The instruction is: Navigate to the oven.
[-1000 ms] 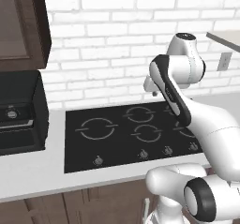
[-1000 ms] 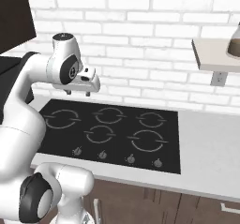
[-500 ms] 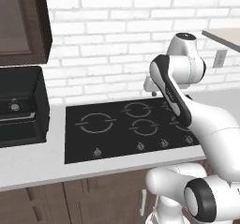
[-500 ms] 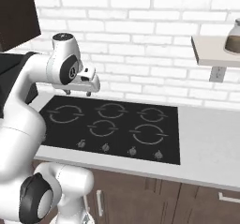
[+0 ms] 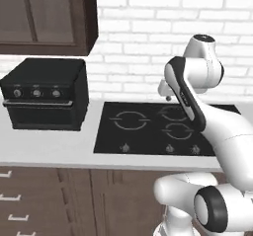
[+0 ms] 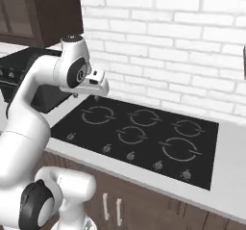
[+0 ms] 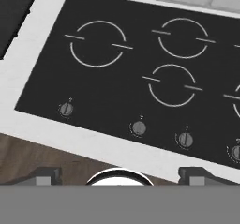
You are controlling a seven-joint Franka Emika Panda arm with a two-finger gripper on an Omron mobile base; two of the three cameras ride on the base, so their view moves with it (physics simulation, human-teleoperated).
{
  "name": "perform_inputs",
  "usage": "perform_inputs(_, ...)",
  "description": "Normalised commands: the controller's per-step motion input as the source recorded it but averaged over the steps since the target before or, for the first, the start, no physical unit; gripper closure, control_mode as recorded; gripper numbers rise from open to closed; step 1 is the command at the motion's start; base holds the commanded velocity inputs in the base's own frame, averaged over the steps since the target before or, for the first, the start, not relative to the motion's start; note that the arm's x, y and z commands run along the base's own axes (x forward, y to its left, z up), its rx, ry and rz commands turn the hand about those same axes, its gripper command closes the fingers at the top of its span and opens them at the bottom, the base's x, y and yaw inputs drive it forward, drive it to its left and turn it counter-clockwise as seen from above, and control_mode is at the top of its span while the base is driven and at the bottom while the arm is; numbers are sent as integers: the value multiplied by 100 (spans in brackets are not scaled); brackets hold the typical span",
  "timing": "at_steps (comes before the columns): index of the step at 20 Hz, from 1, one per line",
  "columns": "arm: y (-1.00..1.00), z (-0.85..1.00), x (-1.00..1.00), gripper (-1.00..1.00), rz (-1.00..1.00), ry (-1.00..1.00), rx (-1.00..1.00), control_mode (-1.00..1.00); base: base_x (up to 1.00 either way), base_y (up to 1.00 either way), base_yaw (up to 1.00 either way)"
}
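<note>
A black cooktop (image 5: 163, 131) is set into the white counter (image 5: 49, 146) at centre. A small black toaster oven (image 5: 44, 94) stands at 9 o'clock, under a dark cabinet (image 5: 47, 18). The arm (image 5: 197, 101) is raised at 3 o'clock.

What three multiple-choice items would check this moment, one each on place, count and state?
1. Relative to the cooktop, the toaster oven stands:
A) on top of it
B) on the counter to its left
C) behind it
2. Burner rings on the cooktop:
A) two
B) four
C) five
3. The gripper is:
A) open, holding nothing
B) shut on a knob
C) shut on a pan

Answers: B, as the left base view shows it beside the cooktop on the white counter. C, as five rings can be counted in the right base view. A, as the fingertips sit wide apart in the hand view.
</note>
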Motion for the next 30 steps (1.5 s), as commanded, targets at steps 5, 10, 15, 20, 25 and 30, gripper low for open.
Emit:
perform_inputs(5, 0, 0, 0, -100, 0, 0, 0, 100, -23, 57, 67)
perform_inputs(10, 0, 0, 0, -100, 0, 0, 0, 100, -12, 65, 72)
perform_inputs(15, 0, 0, 0, -100, 0, 0, 0, 100, -18, 66, 73)
perform_inputs(20, 0, 0, 0, -100, 0, 0, 0, 100, -23, 63, 72)
perform_inputs(25, 0, 0, 0, -100, 0, 0, 0, 100, -21, 66, 69)
perform_inputs(30, 0, 0, 0, -100, 0, 0, 0, 100, -1, 37, 47)
